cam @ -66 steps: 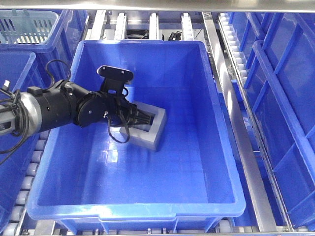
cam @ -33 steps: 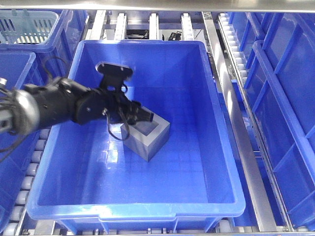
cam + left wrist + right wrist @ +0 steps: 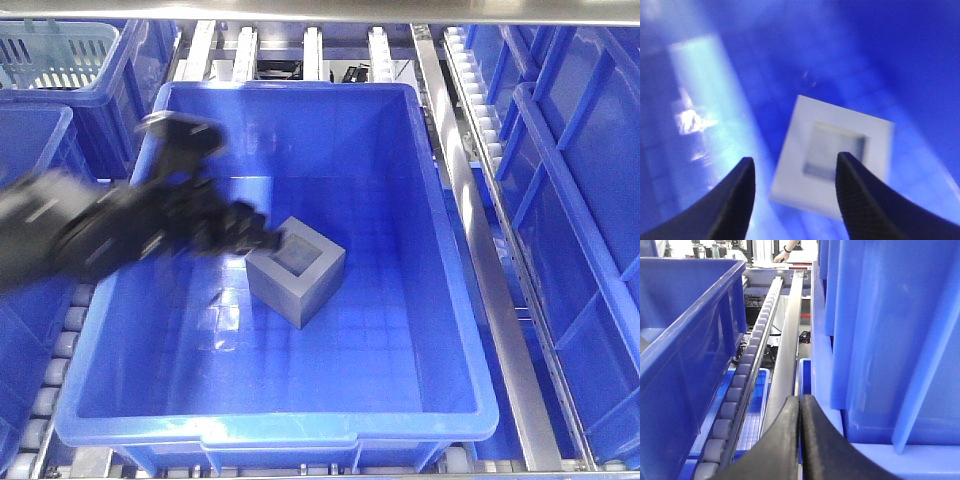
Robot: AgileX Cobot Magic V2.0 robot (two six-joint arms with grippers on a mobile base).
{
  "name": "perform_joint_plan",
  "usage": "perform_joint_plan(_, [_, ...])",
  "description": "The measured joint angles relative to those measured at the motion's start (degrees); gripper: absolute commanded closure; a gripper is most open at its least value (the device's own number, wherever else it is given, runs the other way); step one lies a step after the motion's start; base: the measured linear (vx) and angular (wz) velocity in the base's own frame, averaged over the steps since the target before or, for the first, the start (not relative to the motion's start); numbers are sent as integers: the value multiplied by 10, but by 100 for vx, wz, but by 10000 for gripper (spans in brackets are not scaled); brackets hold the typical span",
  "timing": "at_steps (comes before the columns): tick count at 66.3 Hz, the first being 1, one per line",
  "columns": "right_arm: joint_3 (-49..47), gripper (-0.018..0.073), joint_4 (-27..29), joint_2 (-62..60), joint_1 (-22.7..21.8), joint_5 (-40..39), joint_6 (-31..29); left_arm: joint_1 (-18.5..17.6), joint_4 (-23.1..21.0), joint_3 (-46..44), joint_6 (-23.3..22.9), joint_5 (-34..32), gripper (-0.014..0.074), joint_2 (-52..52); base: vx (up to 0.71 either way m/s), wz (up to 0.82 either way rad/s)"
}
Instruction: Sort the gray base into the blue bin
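The gray base [image 3: 297,271] sits on the floor of the blue bin [image 3: 300,100], near its middle, with its square recess facing up. My left gripper [image 3: 268,238] is blurred by motion just left of the block and above it, apart from it. In the left wrist view the left gripper [image 3: 795,165] is open and empty, and the gray base [image 3: 832,155] lies beyond the fingertips on the blue floor. My right gripper [image 3: 800,402] is shut and empty, outside the bin beside a roller rail.
More blue bins stand at the left [image 3: 30,150] and right [image 3: 590,200]. A pale teal basket [image 3: 55,50] sits at the back left. Roller rails [image 3: 740,385] and a metal rail [image 3: 480,250] run beside the bin.
My left gripper let go of the gray base, which settled upright on the bin floor. The arm has pulled back up and to the left, away from the block.
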Motion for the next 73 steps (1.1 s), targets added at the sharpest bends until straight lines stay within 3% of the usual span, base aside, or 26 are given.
perform_joint_plan(17, [0,568,0,0,0,0,0,0,0,180,0,-112,234,-165,0,0])
perform_joint_plan(38, [0,568,0,0,0,0,0,0,1,337,0,-125,234,-426,0,0])
perform_joint_plan(46, [0,568,0,0,0,0,0,0,1,377,0,-88,234,-541,0,0])
perform_joint_plan(61, [0,568,0,0,0,0,0,0,1,397,0,73,234,-730,0,0])
perform_joint_plan(73, [0,568,0,0,0,0,0,0,1,399,0,152,234,-831,0,0])
